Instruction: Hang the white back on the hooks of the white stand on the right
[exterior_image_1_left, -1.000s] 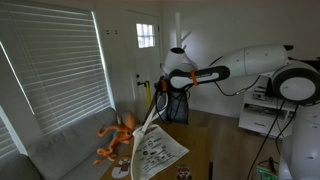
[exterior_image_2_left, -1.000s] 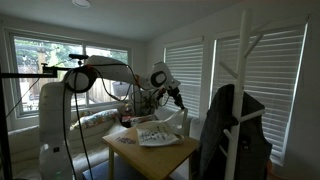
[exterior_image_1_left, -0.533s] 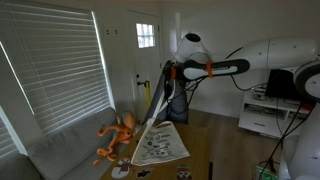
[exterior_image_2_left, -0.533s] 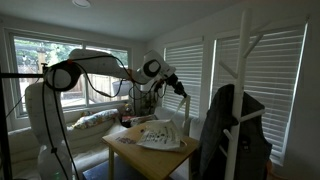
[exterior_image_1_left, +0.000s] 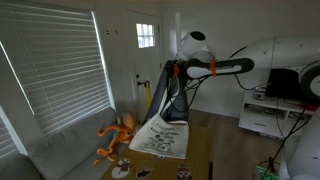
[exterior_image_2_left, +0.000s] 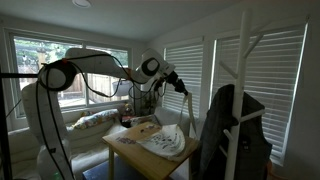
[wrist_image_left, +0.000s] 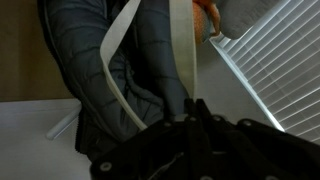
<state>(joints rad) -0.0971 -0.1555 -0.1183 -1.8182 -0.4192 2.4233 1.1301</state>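
In an exterior view, pinches the straps of the white bag (exterior_image_1_left: 160, 140) in the gripper (exterior_image_1_left: 168, 68) and holds them up, near an orange toy (exterior_image_1_left: 118, 136). In an exterior view, rests the bag's body on the table (exterior_image_2_left: 122, 147), close to the white stand (exterior_image_2_left: 243, 60) and its dark coat (exterior_image_2_left: 235, 130). In the wrist view, shows two white straps (wrist_image_left: 183, 50) before grey cloth (wrist_image_left: 150, 60); cannot tell the jaws there.

bag (exterior_image_1_left: 160, 138): white with black printed drawings | straps (wrist_image_left: 181, 55): white | plush octopus (exterior_image_1_left: 117, 138): orange | stand (exterior_image_2_left: 243, 50): white | coat (exterior_image_2_left: 232, 135): black | blinds (exterior_image_1_left: 50, 70): white horizontal slats | arm (exterior_image_1_left: 232, 67): white, orange band
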